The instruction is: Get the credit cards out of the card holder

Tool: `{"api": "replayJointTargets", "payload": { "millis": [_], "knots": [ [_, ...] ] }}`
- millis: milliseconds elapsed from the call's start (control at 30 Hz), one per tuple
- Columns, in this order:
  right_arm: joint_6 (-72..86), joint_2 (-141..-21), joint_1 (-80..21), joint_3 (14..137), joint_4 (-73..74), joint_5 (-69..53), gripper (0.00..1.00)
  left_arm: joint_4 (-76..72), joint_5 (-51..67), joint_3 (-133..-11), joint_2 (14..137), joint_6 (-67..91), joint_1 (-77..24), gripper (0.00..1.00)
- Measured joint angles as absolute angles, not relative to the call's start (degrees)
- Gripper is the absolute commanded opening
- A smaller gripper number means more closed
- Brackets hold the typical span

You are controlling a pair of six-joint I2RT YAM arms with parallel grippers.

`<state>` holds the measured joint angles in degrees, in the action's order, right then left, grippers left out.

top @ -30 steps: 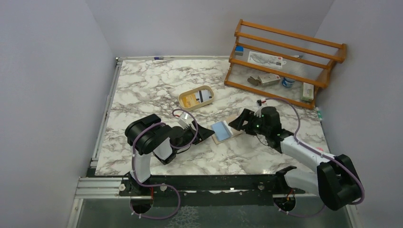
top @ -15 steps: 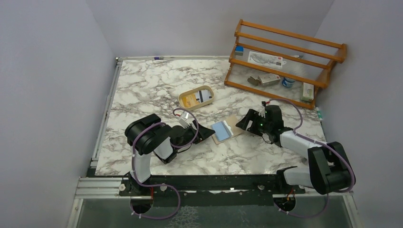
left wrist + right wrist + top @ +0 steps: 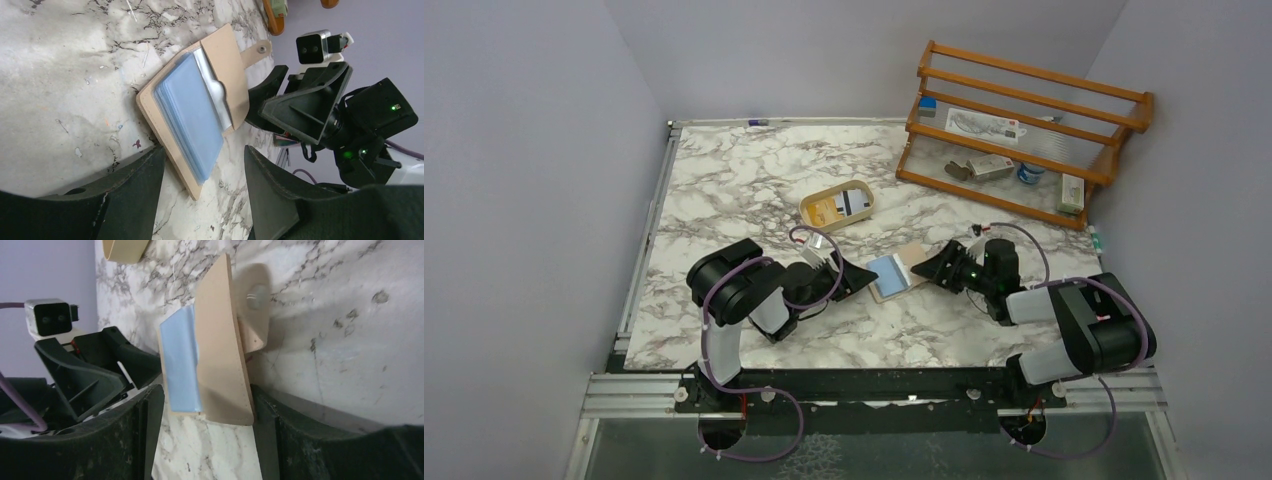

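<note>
The tan card holder [image 3: 911, 262] lies open on the marble table between both arms. A stack of light blue credit cards [image 3: 885, 273] sits in it, partly under a curved tan pocket flap. My left gripper [image 3: 858, 276] is open at the wallet's left edge. In the left wrist view its open jaws [image 3: 204, 148] frame the cards [image 3: 192, 112] and the card holder [image 3: 224, 52]. My right gripper [image 3: 931, 268] is open at the wallet's right edge. In the right wrist view its jaws [image 3: 207, 390] stand either side of the card holder [image 3: 220, 355] and cards [image 3: 180, 362]. Neither grips anything.
An oval beige tray [image 3: 812, 217] holding cards stands just behind the wallet. A wooden rack [image 3: 1024, 75] with small items fills the back right corner. The wallet's closing tab [image 3: 255, 315] points toward the right arm. A metal rail runs along the table's left edge.
The right arm has folded down and back, bringing its gripper low to the table at the wallet's right edge. The left arm and the wallet have stayed put.
</note>
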<state>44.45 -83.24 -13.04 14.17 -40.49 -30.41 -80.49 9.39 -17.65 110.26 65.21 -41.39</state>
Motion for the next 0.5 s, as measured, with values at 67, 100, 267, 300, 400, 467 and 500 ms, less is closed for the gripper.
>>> {"api": "replayJointTargets", "payload": {
  "millis": [67,100,267,300,400,467,500],
  "knots": [
    [45.71,-84.12,-13.08,12.78,-42.98,-31.9,0.53,-80.4,9.39,-17.89,110.34,65.17,-41.39,0.61],
    [46.37,-84.4,-13.08,12.08,-43.92,-32.56,0.49,-80.36,9.39,-18.0,110.41,65.12,-41.39,0.61],
    [48.49,-84.88,-13.13,9.23,-45.84,-34.22,0.3,-80.23,9.39,-18.33,110.54,64.95,-41.39,0.61],
    [48.77,-84.88,-13.13,8.82,-46.0,-34.35,0.3,-80.23,9.41,-18.33,110.56,64.9,-41.39,0.61],
    [49.21,-84.99,-13.17,8.38,-46.44,-34.52,0.34,-80.23,9.41,-18.33,110.56,64.88,-41.39,0.61],
    [49.23,-85.25,-13.17,8.45,-46.74,-34.54,0.39,-80.25,9.41,-18.33,110.56,64.86,-41.39,0.61],
    [49.25,-85.45,-13.17,8.54,-46.76,-34.52,0.39,-80.25,9.41,-18.33,110.59,64.86,-41.39,0.61]
  ]
}}
